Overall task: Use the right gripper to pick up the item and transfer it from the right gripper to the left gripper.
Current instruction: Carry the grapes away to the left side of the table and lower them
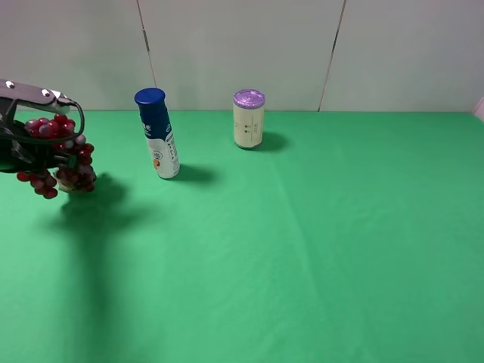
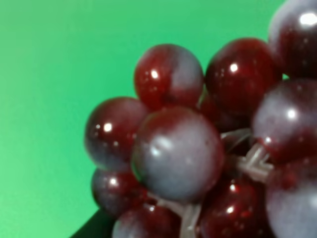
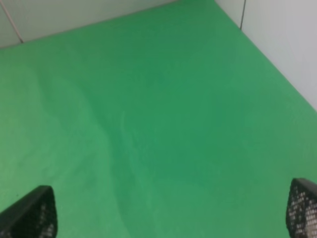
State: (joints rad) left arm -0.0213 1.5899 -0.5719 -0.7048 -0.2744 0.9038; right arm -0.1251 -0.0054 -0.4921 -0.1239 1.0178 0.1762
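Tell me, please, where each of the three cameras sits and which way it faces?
Exterior high: mounted high, facing the green table and wall; left tool holds the grapes at left edge.
Left wrist: on the left arm, filled by grapes close-up.
Right wrist: looks down at bare cloth; right tool fingertips spread.
Shared: grapes, exterior and left wrist.

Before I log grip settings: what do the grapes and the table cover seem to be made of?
Grapes: likely hard plastic, glossy, with sharp highlights and pale moulded stems between the berries. Table cover: probably matte green cloth, with soft wrinkles and no shine.
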